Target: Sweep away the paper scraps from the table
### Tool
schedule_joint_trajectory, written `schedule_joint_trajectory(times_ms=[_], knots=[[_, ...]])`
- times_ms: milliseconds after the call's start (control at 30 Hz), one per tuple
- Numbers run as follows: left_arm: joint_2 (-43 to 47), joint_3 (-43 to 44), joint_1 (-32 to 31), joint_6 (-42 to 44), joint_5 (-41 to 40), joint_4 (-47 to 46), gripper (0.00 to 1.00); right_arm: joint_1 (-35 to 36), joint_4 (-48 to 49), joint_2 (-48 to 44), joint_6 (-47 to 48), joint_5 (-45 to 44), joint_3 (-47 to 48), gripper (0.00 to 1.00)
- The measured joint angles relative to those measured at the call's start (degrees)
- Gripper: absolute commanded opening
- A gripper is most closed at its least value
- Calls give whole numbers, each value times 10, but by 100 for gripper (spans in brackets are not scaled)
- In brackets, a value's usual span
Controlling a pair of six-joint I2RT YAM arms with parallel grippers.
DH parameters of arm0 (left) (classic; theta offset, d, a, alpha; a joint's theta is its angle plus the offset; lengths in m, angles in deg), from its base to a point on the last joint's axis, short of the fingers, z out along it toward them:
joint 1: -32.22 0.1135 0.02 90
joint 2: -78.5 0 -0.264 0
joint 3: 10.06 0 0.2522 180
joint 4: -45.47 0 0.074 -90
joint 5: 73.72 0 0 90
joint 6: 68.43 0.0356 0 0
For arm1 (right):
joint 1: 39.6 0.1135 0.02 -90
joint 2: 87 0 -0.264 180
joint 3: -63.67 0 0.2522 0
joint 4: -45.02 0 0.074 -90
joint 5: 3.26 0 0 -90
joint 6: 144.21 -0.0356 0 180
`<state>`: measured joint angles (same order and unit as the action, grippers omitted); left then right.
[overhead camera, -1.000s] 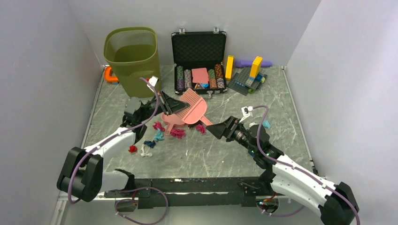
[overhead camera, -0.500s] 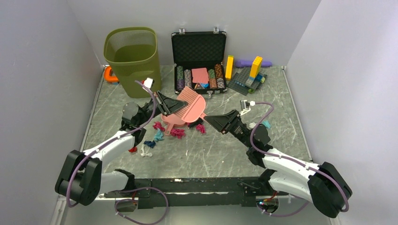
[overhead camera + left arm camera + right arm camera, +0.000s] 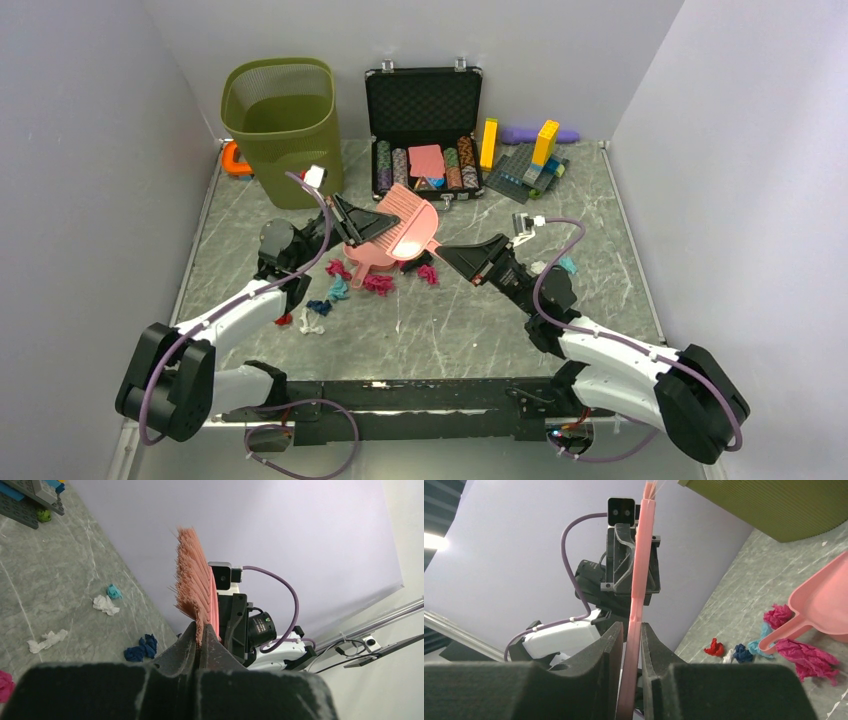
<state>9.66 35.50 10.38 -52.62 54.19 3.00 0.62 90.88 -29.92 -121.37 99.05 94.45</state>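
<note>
Paper scraps lie on the table point(image 3: 480, 330): magenta point(image 3: 378, 284), teal point(image 3: 340, 290), blue point(image 3: 319, 306), white point(image 3: 310, 322) and red point(image 3: 283, 318), with another teal wad point(image 3: 567, 265) to the right. A pink brush point(image 3: 405, 215) hangs in the air between both arms. My left gripper point(image 3: 375, 222) is shut on its bristle end point(image 3: 195, 595). My right gripper point(image 3: 442, 255) is shut on its thin handle point(image 3: 640, 580). A pink dustpan point(image 3: 824, 605) rests on the table beside the magenta scraps point(image 3: 806, 652).
An olive waste bin point(image 3: 280, 125) stands at the back left, with an orange object point(image 3: 233, 158) behind it. An open black case of poker chips point(image 3: 424, 120) and toy bricks point(image 3: 530, 160) line the back. Walls close in on three sides.
My right gripper has swung left and up to the brush handle and closed on it. The left gripper, still holding the brush, has shifted slightly up and left.
</note>
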Motion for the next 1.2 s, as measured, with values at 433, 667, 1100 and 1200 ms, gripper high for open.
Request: schedule_joint_trajectory(times_ms=[433, 667, 1100, 1200], knots=[[2, 3, -2, 33, 2, 38, 62, 0, -7, 4, -14, -3, -15, 0], [69, 95, 0, 208, -68, 358, 99, 1, -165, -130, 10, -35, -15, 0], [101, 161, -30, 476, -370, 745, 90, 1, -750, -356, 108, -296, 136, 0], [32, 159, -71, 496, -416, 770, 83, 1, -818, -338, 137, -323, 174, 0]])
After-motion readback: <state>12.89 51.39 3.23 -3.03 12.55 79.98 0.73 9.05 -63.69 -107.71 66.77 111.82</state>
